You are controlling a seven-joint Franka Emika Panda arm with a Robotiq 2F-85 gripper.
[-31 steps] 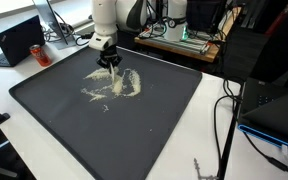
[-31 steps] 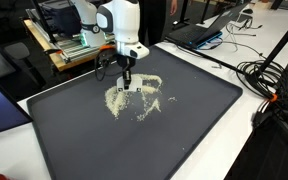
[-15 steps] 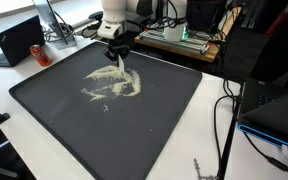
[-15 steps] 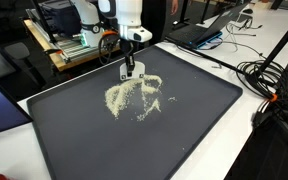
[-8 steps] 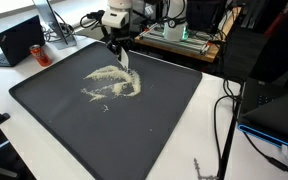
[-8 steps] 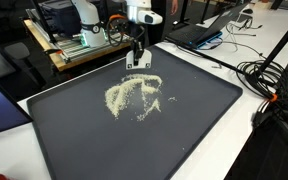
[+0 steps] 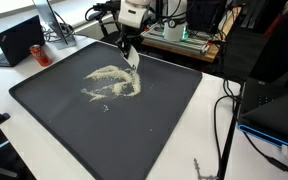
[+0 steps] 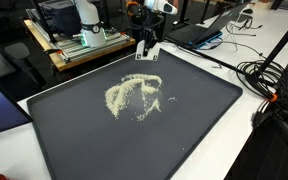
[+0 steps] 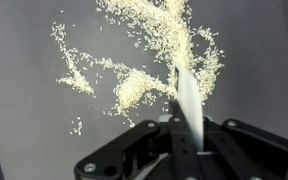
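Observation:
A loose patch of pale grains point(image 7: 114, 82) point(image 8: 134, 93) lies spread on a large black mat point(image 7: 134, 135) point(image 8: 189, 130). My gripper point(image 7: 127, 44) point(image 8: 144, 40) hangs above the mat's far edge, just past the grains, shut on a thin white flat blade point(image 7: 131, 57) point(image 8: 144, 52) that points down. In the wrist view the white blade point(image 9: 187, 100) sticks out from between the gripper's point(image 9: 184, 126) closed jaws, with the grains point(image 9: 134, 90) spread on the mat below it. The blade's tip is lifted off the mat.
A laptop point(image 7: 17, 40) and a red can point(image 7: 41, 53) sit beyond one corner of the mat. Cables point(image 7: 227, 110) point(image 8: 269, 80) trail on the white table beside it. Another laptop point(image 8: 206, 28) and equipment racks point(image 8: 74, 35) stand behind.
The gripper, still holding the white blade, has lifted off the grain patch and moved toward the mat's far edge. The grains lie as they did.

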